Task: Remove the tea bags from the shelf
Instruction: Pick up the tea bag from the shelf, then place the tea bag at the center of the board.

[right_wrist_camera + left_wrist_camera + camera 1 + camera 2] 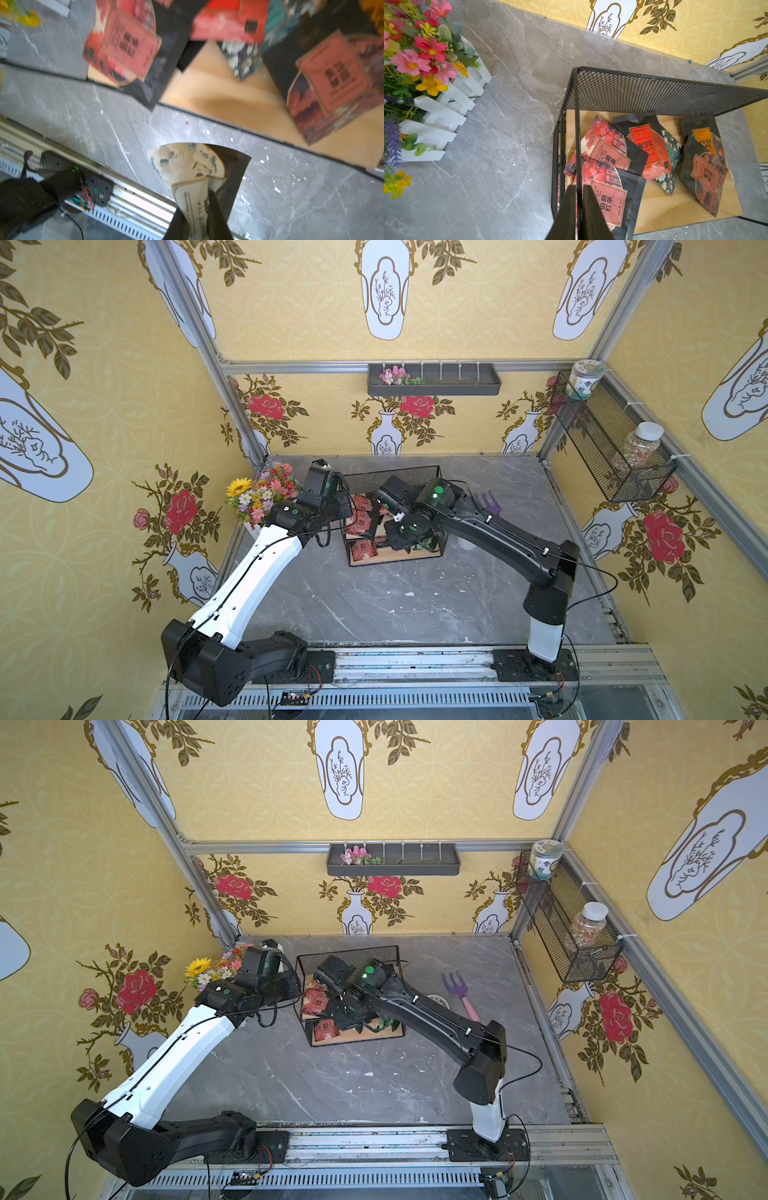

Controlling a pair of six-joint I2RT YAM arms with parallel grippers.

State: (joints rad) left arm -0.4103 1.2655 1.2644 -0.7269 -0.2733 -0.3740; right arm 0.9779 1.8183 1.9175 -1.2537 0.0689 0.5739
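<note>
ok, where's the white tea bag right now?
In the right wrist view, the white tea bag is pinched in the right gripper, over the grey table just in front of the shelf.

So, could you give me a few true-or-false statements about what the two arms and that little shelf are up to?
1. The right tool grips a pale tea bag. True.
2. The shelf is empty. False: several tea bags lie on its wooden board.
3. The left tool is closed on the shelf's black frame. True.
4. The purple garden fork lies on the shelf. False: the purple garden fork lies on the table, apart from the shelf.
</note>
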